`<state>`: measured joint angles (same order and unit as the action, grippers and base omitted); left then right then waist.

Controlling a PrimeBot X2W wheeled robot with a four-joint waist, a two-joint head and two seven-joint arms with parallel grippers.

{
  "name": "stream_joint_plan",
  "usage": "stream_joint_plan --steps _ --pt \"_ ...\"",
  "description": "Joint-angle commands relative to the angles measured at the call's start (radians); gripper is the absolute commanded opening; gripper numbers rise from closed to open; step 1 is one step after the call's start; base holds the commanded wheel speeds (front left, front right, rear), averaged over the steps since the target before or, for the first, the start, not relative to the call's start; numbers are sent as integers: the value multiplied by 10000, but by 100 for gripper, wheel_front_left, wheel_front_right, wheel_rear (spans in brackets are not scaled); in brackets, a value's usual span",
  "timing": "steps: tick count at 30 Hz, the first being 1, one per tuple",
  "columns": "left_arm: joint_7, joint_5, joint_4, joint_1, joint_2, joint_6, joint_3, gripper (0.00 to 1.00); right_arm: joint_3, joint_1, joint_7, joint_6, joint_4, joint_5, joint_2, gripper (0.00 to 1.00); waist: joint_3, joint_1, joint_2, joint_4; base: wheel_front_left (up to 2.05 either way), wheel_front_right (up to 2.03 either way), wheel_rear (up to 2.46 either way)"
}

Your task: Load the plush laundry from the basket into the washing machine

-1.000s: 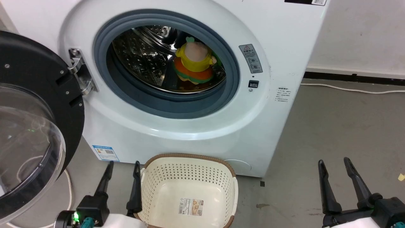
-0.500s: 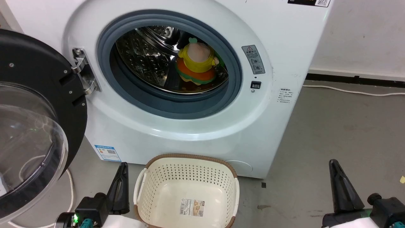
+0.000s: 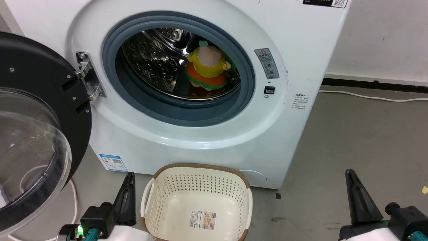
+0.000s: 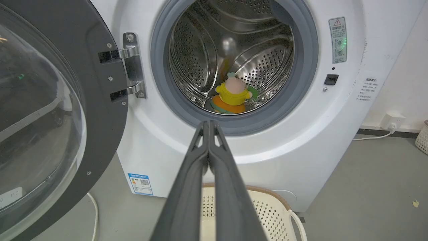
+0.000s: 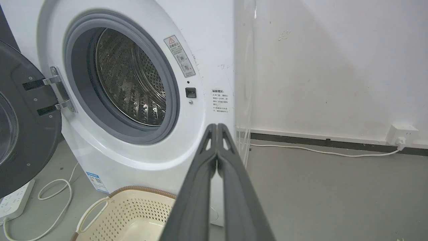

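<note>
The plush laundry (image 3: 206,68) lies inside the steel drum of the washing machine (image 3: 187,140), its yellow clothing and orange-and-green lower part showing; the left wrist view has the plush laundry (image 4: 231,97) low in the drum. The black-rimmed door (image 3: 31,134) stands swung wide at the left. On the floor in front sits the cream basket (image 3: 197,201) with nothing but a barcode sticker inside. My left gripper (image 3: 128,179) is shut beside the basket's left side, holding nothing. My right gripper (image 3: 349,175) is shut over the floor at lower right, fingers pressed together.
A white cable (image 3: 367,96) runs along the floor by the wall to a socket (image 5: 401,134). A power strip (image 5: 13,197) and looped cord (image 5: 57,194) lie under the open door. Grey floor stretches to the washer's right.
Both grippers went from open one second ago to shut half a second ago. Since then nothing but a slight shift of the camera.
</note>
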<state>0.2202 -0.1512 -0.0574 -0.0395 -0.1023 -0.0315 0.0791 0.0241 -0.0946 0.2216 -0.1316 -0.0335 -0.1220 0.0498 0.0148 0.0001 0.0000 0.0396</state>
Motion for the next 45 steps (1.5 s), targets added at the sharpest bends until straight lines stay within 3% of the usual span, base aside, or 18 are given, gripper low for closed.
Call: stream_joint_plan --steps 1,45 --pt "-57 94 62 61 58 43 -47 0 -16 124 -62 2 44 106 1 0 -2 0 0 -4 0 0 0" --pt "-997 715 286 208 261 162 -373 0 -115 484 -1006 5 171 594 2 0 -66 0 0 -176 0 0 0"
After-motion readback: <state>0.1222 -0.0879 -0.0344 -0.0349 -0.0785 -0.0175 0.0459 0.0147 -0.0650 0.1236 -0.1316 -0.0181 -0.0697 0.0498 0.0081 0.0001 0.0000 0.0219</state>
